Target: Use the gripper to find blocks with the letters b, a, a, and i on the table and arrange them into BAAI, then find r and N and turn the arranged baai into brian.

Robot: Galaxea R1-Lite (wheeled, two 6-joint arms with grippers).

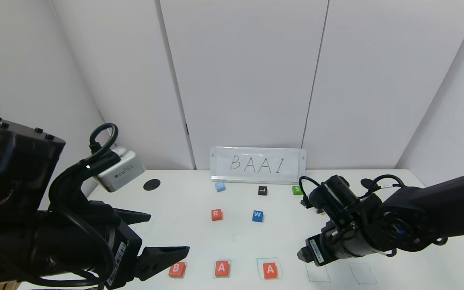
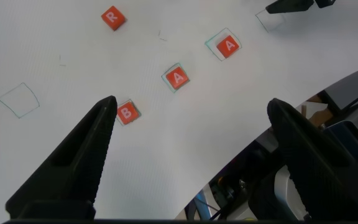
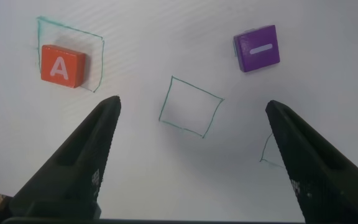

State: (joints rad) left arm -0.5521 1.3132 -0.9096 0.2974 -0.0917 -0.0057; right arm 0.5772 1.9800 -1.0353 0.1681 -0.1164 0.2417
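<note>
On the white table (image 1: 183, 201), orange-red blocks B (image 1: 177, 269), A (image 1: 222, 268) and A (image 1: 270, 270) lie in a row along the front edge. The R (image 1: 216, 214) lies farther back. My left gripper (image 1: 151, 237) is open and empty, high above the table. The left wrist view shows B (image 2: 127, 112), both A blocks (image 2: 177, 78) (image 2: 227, 45) and R (image 2: 112, 17). My right gripper (image 1: 302, 254) is open and empty above an empty teal square (image 3: 190, 106). The purple I (image 3: 257, 48) lies beyond it, hidden by the arm in the head view.
A blue W block (image 1: 257, 216), black L block (image 1: 262, 190), green block (image 1: 296, 190) and light blue block (image 1: 220, 186) lie behind. A BAAI sign (image 1: 258, 164) leans on the back wall. Two empty teal squares (image 1: 317, 274) (image 1: 362, 274) follow the row. A black hole (image 1: 152, 184) is at the back left.
</note>
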